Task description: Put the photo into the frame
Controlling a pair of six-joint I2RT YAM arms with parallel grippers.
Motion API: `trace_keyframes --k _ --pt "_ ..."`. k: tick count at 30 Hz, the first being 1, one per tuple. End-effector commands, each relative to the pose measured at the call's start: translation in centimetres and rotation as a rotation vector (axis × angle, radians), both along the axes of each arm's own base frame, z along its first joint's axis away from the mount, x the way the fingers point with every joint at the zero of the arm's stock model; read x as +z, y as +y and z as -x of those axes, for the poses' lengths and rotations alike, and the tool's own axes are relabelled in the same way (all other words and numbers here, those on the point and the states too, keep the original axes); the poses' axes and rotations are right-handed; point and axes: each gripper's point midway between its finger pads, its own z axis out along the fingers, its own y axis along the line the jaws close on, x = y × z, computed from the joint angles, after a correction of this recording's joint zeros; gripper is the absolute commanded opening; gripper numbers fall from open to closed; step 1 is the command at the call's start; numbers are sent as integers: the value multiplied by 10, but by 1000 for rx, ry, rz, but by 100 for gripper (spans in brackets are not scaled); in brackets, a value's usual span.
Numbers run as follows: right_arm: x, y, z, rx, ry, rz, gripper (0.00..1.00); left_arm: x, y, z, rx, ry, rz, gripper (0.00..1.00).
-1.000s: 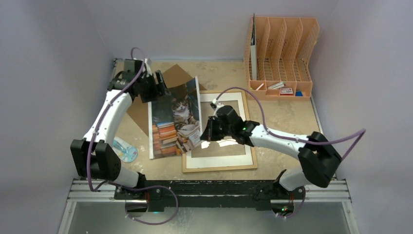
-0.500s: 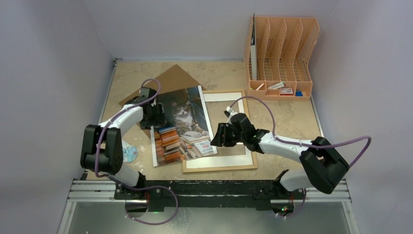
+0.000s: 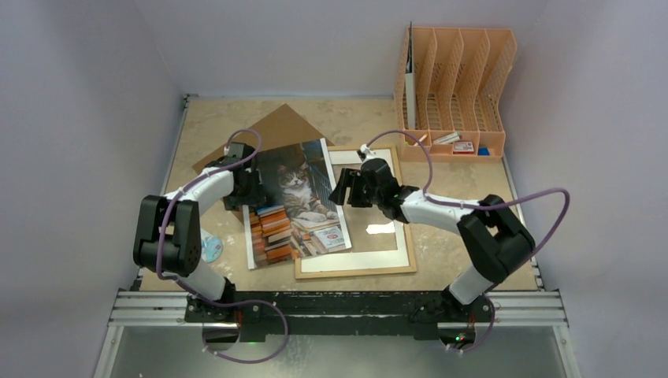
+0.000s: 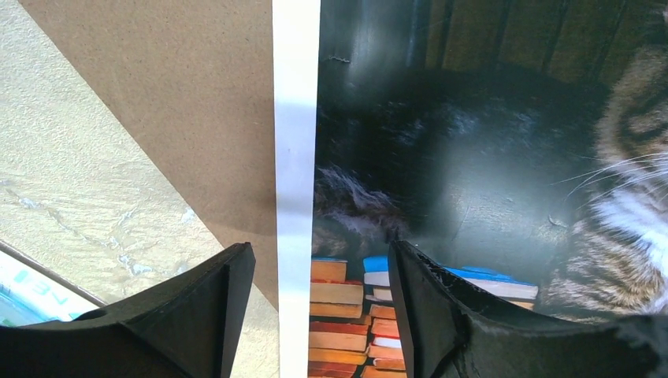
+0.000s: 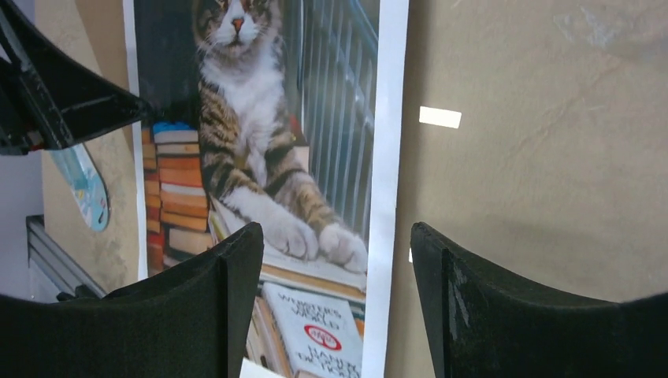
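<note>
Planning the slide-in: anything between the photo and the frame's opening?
No object visibly blocks it. The photo already overlaps the left side of the frame; the opening beside it holds only a small white patch, maybe glare. The right gripper, open, hangs above the photo's right edge.

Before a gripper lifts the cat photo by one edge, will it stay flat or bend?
The photo looks like a thin paper sheet, so it will probably sag when lifted. Its glossy surface shows glare, so it may slide easily.

An orange file organiser [image 3: 455, 87] stands at the table's [image 3: 354, 118] far right corner.
</note>
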Motion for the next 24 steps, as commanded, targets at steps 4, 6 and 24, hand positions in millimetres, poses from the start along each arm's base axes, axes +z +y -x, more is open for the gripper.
trace_keyframes --k 4,6,24 --pt "-11 8 -20 3 30 6 68 1 2 -5 2 2 -13 61" --pt "-16 11 -19 24 48 2 67 -2 2 -4 2 14 -15 58" --pt "-3 55 -1 264 92 -177 61 -5 -3 -6 -14 40 8 48"
